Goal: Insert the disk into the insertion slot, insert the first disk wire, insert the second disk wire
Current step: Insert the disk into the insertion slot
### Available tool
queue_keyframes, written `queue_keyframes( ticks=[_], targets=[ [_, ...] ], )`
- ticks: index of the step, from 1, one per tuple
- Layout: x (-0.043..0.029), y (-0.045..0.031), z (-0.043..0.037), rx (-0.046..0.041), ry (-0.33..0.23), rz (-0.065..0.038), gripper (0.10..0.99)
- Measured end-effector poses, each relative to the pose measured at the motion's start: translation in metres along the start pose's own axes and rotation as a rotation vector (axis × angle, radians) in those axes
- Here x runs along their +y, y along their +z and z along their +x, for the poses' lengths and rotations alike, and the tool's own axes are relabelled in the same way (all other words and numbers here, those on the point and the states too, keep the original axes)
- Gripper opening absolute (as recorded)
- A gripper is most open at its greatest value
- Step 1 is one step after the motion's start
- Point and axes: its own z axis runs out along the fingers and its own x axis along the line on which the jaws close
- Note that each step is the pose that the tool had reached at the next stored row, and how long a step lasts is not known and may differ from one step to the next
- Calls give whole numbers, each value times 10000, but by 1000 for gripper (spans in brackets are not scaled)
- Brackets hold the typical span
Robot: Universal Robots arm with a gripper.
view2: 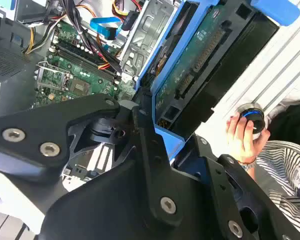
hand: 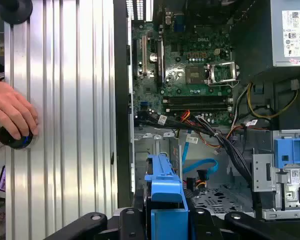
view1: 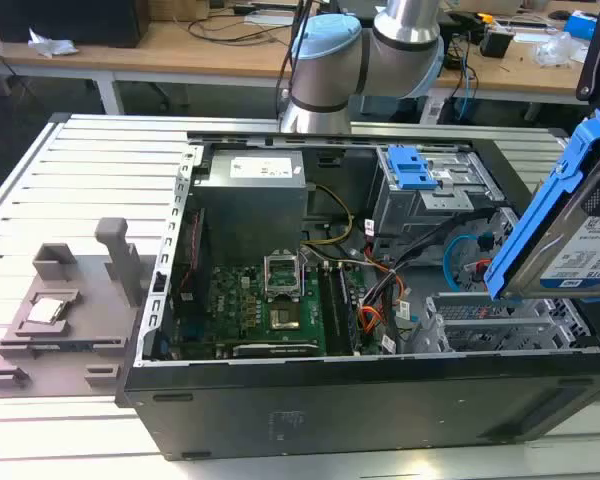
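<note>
The disk [view1: 580,235], silver-grey with a white label in a bright blue carrier, hangs tilted above the open computer case at the exterior view's right. My gripper [view2: 162,132] is shut on the carrier's blue edge; its black fingers [view2: 140,125] clamp it from both sides. The carrier's blue end [hand: 165,185] and my gripper [hand: 165,222] also show in the first wrist view. The insertion slot [view1: 500,320], a low perforated grey cage [hand: 225,195], sits just under the disk. A blue flat cable [hand: 200,167] and coloured wires [view1: 370,300] lie loose beside the slot.
A taller grey cage with a blue latch [view1: 430,190] stands behind the slot. The green motherboard [view1: 270,300] and power supply [view1: 255,195] fill the case's middle. A person's hand [hand: 12,112] rests on a black knob on the ribbed table. A grey fixture [view1: 70,310] lies at the exterior view's left.
</note>
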Motion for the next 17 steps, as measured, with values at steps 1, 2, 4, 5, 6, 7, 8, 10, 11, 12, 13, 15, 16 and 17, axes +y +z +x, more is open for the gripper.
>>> queue_keyframes(
  ticks=[1, 2, 4, 5, 6, 7, 8, 10, 11, 12, 13, 15, 16, 17],
  targets=[
    [17, 2, 1, 0, 3, 0, 369],
    [51, 6, 1, 0, 1, 0, 369],
    [107, 13, 2, 0, 1, 0, 369],
    [116, 17, 2, -1, 1, 0, 369],
    [132, 20, 2, 0, 1, 0, 369],
    [145, 22, 3, 0, 1, 0, 369],
    [162, 25, 3, 0, 1, 0, 369],
    [190, 35, 3, 0, 1, 0, 369],
    [208, 40, 4, 1, 1, 0, 369],
    [233, 47, 4, 0, 1, 0, 369],
    [263, 57, 5, 0, 0, 0, 369],
    [321, 72, 6, 0, 1, 0, 369],
    [350, 82, 6, -1, 1, 0, 369],
    [368, 95, 7, -1, 1, 0, 369]
  ],
)
